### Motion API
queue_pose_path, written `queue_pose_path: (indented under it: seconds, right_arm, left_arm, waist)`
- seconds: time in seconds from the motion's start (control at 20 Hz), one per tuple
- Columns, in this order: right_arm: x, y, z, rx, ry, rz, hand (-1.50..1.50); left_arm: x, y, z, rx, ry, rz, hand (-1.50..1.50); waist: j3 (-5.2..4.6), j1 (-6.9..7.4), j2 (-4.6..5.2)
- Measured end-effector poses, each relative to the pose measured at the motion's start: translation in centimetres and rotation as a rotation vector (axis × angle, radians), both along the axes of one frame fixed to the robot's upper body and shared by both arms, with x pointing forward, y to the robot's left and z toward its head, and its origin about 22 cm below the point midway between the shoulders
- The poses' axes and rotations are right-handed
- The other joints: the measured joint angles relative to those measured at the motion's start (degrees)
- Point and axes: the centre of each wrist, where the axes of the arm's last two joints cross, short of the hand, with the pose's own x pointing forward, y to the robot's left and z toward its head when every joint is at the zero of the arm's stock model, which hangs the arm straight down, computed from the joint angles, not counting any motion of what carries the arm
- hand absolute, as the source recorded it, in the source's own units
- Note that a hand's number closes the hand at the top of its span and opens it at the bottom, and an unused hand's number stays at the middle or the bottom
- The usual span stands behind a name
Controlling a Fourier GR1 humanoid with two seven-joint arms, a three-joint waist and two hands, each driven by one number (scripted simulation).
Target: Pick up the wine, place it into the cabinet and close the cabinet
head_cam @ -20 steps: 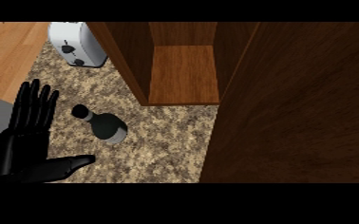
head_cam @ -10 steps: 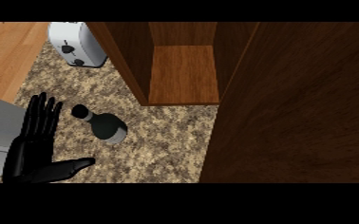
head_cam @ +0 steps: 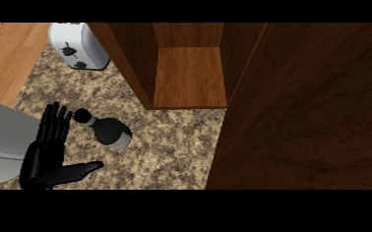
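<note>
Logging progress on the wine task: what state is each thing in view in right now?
left hand: open, fingers straight, holding nothing.
wine bottle: upright on the counter, not held.
cabinet: open, no wine inside.
cabinet door: swung open.
toaster: standing on the counter, left of the cabinet.
right hand: not in view.

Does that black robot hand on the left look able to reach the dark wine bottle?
Probably yes: the dark wine bottle sits beside the open left robot hand on the speckled stone counter, with nothing between them.
</note>
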Motion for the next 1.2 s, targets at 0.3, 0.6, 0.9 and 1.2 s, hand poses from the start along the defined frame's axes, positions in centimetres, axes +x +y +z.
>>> queue_pose_path:
  seconds: [0.3,0.6,0.9,1.2]
  right_arm:
    - [0.1,0.3,0.2,0.002,0.007,0.005,-1.50]
    - [0.1,0.4,0.2,-0.004,0.000,-0.001,-1.50]
    - [0.1,0.2,0.2,-0.014,0.001,-0.011,-1.50]
    - [0.1,0.1,0.2,-0.026,-0.007,-0.020,-1.50]
  left_arm:
    - [0.7,0.6,-2.4,0.006,0.011,0.024,-1.50]
    - [1.3,0.6,-4.7,-0.024,0.026,-0.007,-1.50]
    - [1.4,0.2,-6.8,-0.096,0.055,-0.065,-1.50]
    - [2.3,-0.5,-8.1,-0.125,0.052,-0.106,-1.50]
  waist:
    - [0.00,0.18,0.05]
    - [0.00,0.17,0.07]
    - [0.00,0.05,0.04]
    - [0.01,0.07,0.09]
